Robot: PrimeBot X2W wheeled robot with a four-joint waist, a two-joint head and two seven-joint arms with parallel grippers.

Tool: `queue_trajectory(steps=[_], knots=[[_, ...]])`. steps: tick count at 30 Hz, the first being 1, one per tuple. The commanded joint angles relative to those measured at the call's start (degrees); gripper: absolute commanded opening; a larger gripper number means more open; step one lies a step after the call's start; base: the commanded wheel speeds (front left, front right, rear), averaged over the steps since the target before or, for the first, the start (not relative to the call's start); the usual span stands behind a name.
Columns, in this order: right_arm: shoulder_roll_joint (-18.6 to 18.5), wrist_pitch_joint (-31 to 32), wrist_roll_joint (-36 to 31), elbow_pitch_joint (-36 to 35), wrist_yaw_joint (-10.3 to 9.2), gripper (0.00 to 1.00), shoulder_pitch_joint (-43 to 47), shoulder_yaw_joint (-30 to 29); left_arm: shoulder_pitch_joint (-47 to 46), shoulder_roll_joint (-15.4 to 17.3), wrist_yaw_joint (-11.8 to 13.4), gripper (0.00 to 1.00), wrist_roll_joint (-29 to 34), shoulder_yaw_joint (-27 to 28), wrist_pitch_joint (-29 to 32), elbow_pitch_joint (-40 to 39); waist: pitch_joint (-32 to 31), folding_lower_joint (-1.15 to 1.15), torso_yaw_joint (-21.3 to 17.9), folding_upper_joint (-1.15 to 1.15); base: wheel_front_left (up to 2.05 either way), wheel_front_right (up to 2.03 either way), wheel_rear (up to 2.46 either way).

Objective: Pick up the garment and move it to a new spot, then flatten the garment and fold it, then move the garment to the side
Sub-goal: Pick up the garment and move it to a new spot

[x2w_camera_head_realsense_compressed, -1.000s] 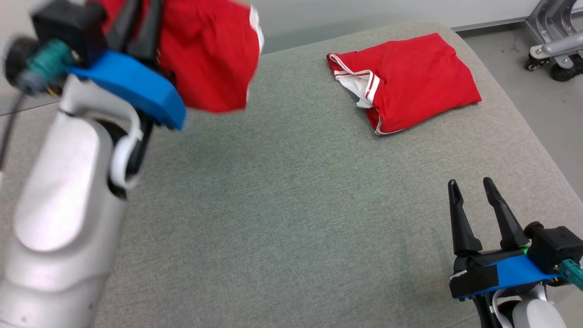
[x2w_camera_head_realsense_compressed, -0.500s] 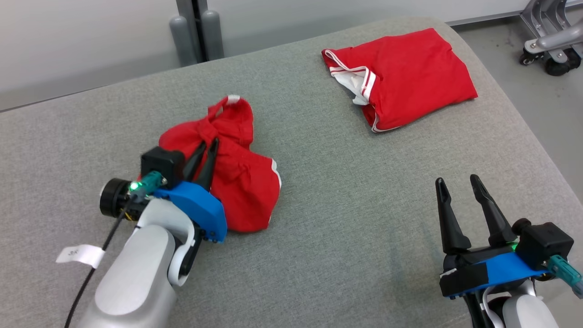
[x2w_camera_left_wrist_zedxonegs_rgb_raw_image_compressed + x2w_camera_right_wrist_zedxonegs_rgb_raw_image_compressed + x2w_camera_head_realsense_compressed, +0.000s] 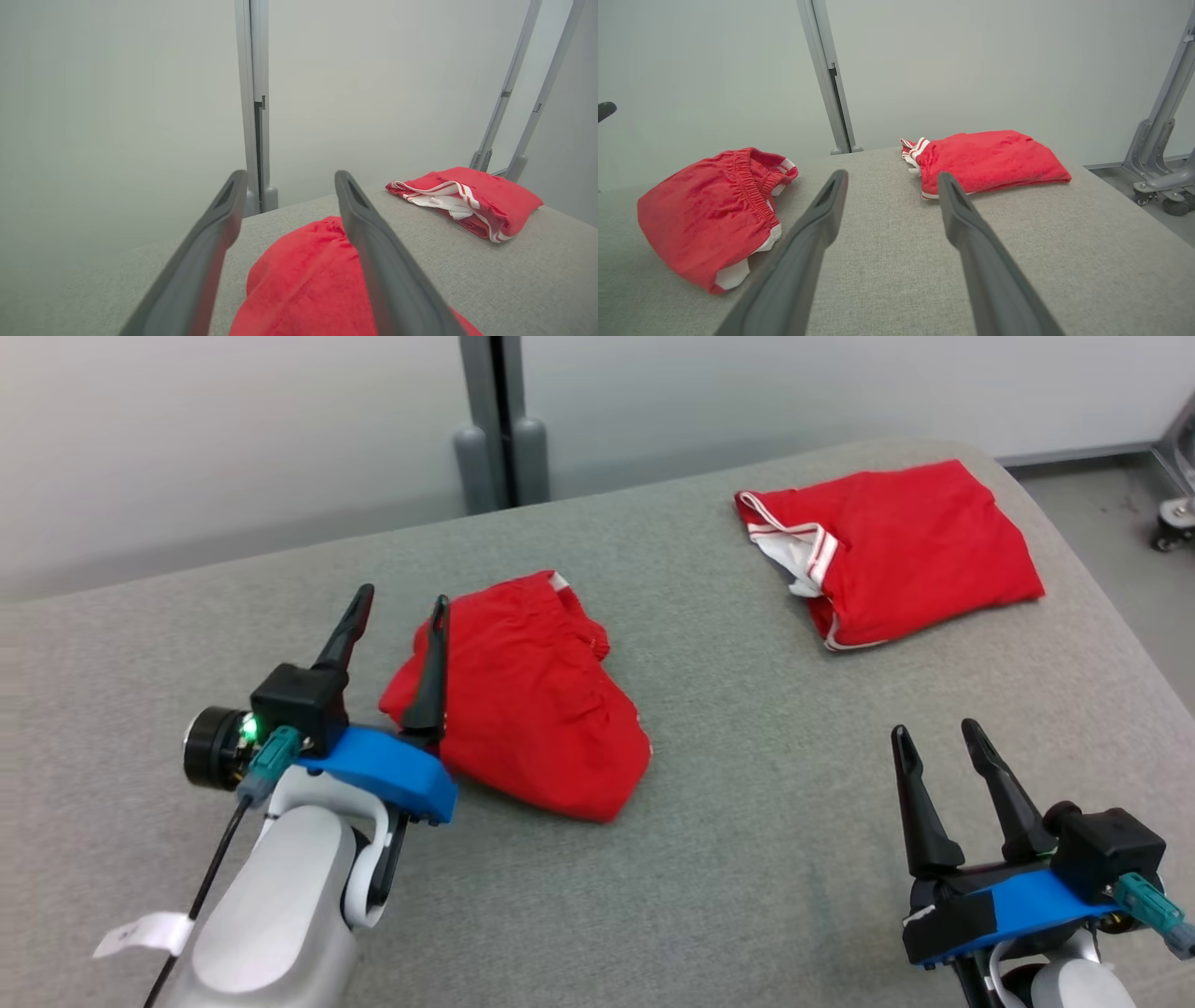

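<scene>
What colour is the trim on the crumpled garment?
White trim on the red garment; clearest in the right wrist view.

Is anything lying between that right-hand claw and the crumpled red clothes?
Nothing visible does. Bare grey cushion lies between the right gripper and the crumpled garment. The folded garment sits farther back, off that line; the left gripper is on the crumpled one's other side.

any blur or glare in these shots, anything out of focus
Head view: sharp, evenly lit, no glare, only a faint shadow under the crumpled garment. Left wrist view: the left hand looks soft up close. Right wrist view: folded garment crisp; the wall post leans, probably lens distortion.
</scene>
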Motion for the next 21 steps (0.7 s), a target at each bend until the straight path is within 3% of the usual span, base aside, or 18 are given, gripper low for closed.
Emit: queue_trajectory(steps=[1, 14, 21], knots=[[0.0, 0.2, -0.5, -0.4, 0.01, 1.0, 0.6, 0.0, 1.6, 1.0, 0.8, 1.0, 0.1, 1.1, -0.7, -1.2, -0.6, 0.0, 1.0, 0.0, 0.0, 0.0, 0.0], [0.0, 1.9, -0.8, -1.8, 0.01, 1.0, 2.9, -1.3, 13.4, 4.9, 5.6, 1.0, 0.2, 8.2, -1.3, -13.8, -4.8, 0.0, 8.3, 0.0, 0.0, 0.0, 0.0], [0.0, 3.0, -1.1, -2.5, 0.01, 1.0, 4.6, -2.0, 20.0, 6.4, 5.1, 1.0, -0.4, 10.6, -1.4, -17.8, -7.0, 0.0, 11.5, 0.0, 0.0, 0.0, 0.0]])
